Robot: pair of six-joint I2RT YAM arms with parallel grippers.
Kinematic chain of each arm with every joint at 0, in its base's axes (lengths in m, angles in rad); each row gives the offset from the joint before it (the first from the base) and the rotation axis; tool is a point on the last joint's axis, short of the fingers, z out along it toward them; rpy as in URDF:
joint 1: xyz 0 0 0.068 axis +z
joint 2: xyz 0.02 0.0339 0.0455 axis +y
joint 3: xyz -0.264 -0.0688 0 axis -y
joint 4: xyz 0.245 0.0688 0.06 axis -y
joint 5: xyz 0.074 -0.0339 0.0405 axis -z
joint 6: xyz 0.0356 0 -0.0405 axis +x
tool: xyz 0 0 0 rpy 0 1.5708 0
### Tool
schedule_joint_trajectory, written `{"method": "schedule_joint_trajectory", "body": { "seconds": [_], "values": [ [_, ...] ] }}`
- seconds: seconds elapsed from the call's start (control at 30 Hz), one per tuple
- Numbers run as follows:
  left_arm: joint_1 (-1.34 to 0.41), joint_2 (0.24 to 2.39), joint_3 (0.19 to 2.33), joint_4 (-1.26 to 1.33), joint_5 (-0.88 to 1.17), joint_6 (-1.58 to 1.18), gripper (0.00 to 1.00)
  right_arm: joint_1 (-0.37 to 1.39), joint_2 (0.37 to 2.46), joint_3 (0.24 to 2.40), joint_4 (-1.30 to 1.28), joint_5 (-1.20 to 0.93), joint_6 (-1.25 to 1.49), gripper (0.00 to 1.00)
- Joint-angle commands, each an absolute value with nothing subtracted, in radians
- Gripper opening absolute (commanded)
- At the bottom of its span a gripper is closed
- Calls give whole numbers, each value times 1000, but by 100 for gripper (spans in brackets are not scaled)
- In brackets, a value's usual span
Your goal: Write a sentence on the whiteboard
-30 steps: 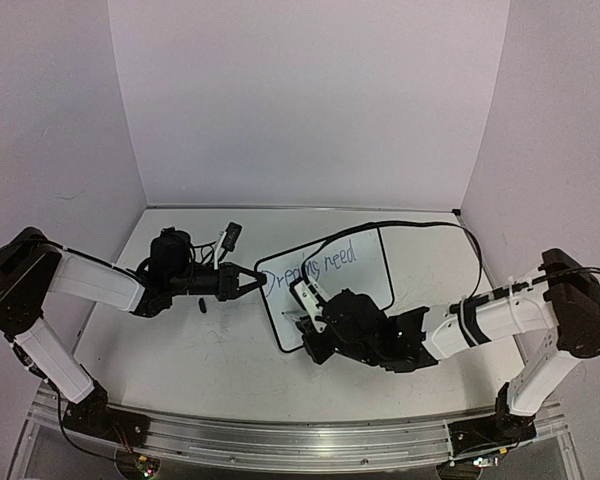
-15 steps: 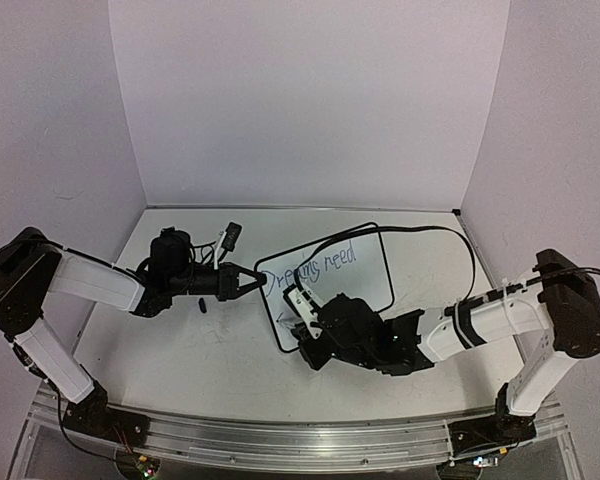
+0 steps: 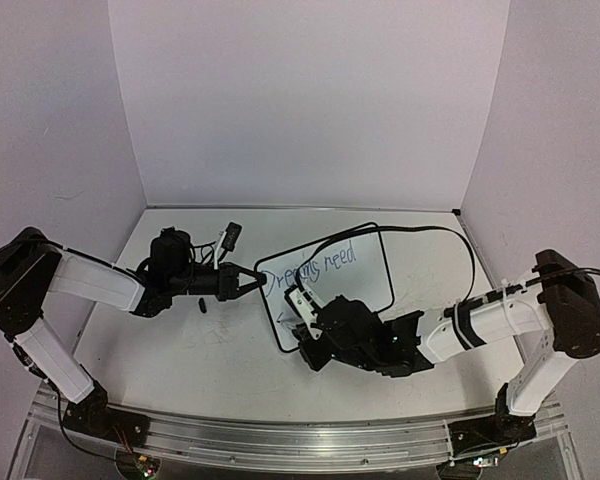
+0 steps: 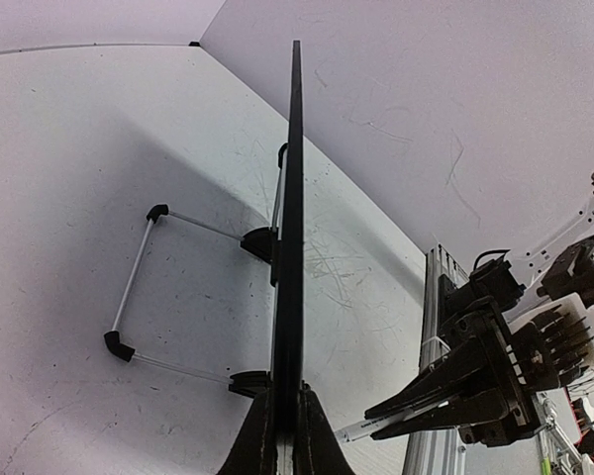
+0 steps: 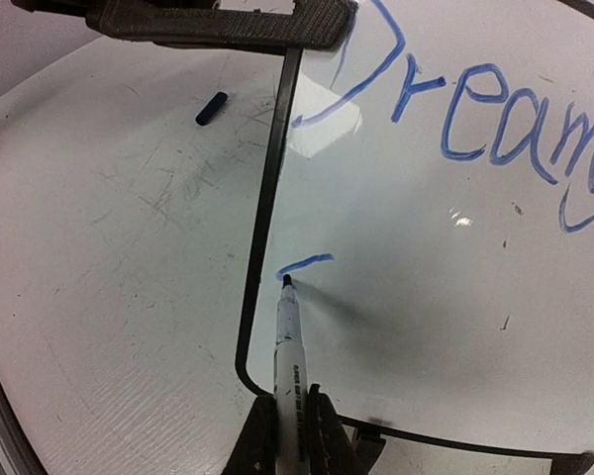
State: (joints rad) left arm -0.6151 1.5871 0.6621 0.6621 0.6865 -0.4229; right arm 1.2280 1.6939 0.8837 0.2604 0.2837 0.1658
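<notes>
Your left gripper [image 3: 248, 281] clamped the left edge of the whiteboard [image 3: 365, 285], mid table [image 3: 210, 350], right gripper [image 5: 289, 421] pinched the marker [image 5: 284, 327], tip under the sentence [image 5: 495, 129] by the frame's corner, cap [image 5: 211, 108] loose nearby, open room rightward

Between the right jaws, the marker [image 5: 289, 346] looks smooth white plastic. Ahead, the whiteboard [image 5: 436, 327] is glossy white with glare, black-framed. The bench [image 5: 109, 257] to their left is matt, scuffed, scratched.
</notes>
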Motion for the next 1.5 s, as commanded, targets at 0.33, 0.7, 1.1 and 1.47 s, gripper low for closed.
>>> {"method": "schedule_joint_trajectory", "body": {
  "seconds": [0.33, 0.7, 1.1, 1.47],
  "values": [
    [-612, 1580, 692, 629, 681, -399, 0, 1221, 1670, 902, 276, 421, 198, 0],
    [-613, 1589, 699, 625, 689, -396, 0, 1220, 1669, 915, 291, 430, 189, 0],
    [-612, 1591, 699, 626, 691, -393, 0, 1221, 1687, 916, 293, 383, 177, 0],
    [-613, 1585, 695, 624, 692, -391, 0, 1221, 1681, 874, 270, 359, 206, 0]
  ]
}}
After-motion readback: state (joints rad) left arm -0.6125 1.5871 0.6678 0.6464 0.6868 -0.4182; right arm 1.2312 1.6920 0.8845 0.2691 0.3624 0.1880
